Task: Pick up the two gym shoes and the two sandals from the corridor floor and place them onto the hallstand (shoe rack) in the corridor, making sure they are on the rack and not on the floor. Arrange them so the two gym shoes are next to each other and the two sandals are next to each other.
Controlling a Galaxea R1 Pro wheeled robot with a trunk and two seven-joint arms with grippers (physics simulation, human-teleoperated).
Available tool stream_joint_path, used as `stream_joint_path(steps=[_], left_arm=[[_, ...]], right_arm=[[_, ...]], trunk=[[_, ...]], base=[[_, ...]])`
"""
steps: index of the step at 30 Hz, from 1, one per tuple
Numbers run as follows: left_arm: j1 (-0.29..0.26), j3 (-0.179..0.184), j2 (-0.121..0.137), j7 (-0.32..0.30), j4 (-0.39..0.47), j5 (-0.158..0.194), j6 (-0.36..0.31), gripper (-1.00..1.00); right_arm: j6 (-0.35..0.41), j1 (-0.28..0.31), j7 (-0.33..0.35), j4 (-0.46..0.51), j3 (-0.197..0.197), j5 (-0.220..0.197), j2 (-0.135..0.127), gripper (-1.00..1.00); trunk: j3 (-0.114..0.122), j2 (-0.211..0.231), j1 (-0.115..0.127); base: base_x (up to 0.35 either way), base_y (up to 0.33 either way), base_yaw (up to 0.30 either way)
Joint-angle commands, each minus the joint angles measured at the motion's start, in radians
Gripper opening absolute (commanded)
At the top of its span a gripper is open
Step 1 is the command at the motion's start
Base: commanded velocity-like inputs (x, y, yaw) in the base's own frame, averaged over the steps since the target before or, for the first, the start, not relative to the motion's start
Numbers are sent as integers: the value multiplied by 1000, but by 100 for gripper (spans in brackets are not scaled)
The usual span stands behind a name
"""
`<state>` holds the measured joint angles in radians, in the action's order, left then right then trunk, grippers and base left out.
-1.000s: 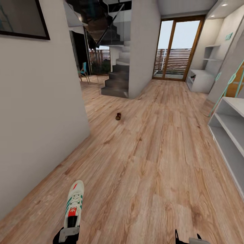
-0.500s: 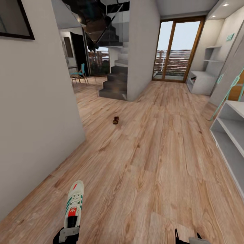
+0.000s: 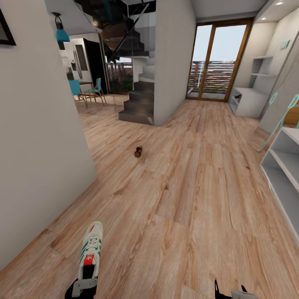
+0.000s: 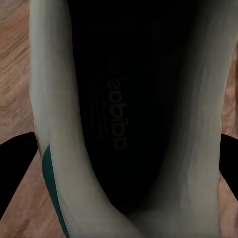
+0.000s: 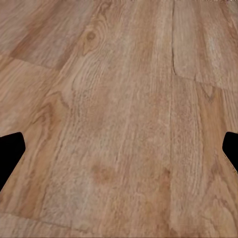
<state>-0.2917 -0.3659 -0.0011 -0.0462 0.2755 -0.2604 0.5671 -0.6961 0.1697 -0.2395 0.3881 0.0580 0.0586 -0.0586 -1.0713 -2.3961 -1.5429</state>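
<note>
A white gym shoe [image 3: 91, 249] with green stripes and a red-orange tongue patch hangs low over the corridor floor [image 3: 187, 199], toe pointing away from me. My left gripper [image 3: 84, 283] is shut on its heel end. The left wrist view looks into the gym shoe [image 4: 124, 114], at its dark insole between the gripper's [image 4: 119, 163] black fingers. My right gripper [image 3: 229, 291] is open and holds nothing; under the gripper [image 5: 119, 148] are bare planks. One brown sandal [image 3: 138, 151] lies on the floor ahead, near the stairs. The grey hallstand [image 3: 249, 101] stands far off at the right, beside the glass door.
A white wall [image 3: 41, 145] runs close along my left. Dark stairs [image 3: 139, 106] rise behind a white pillar [image 3: 174, 62]. A grey shelving unit [image 3: 284, 170] lines the near right. Blue chairs [image 3: 83, 90] stand in the room at far left.
The whole view has shifted, so the camera has moved: more of the far left room shows. The shoe stays in my left gripper; both grippers keep their places in the picture.
</note>
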Motion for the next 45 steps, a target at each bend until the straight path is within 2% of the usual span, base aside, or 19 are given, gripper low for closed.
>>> stream_joint_path(steps=[1, 45], left_arm=[[-1, -8, 0, -4, 0, -7, 4, -100], [0, -8, 0, -4, -2, -7, 4, -100]], right_arm=[[-2, 1, -4, -1, 2, 7, 0, 100], [-2, 1, -3, -3, -1, 9, 0, 100]], trunk=[[-1, 0, 0], [-1, 0, 0]], base=[[335, -138, 0], [335, -122, 0]])
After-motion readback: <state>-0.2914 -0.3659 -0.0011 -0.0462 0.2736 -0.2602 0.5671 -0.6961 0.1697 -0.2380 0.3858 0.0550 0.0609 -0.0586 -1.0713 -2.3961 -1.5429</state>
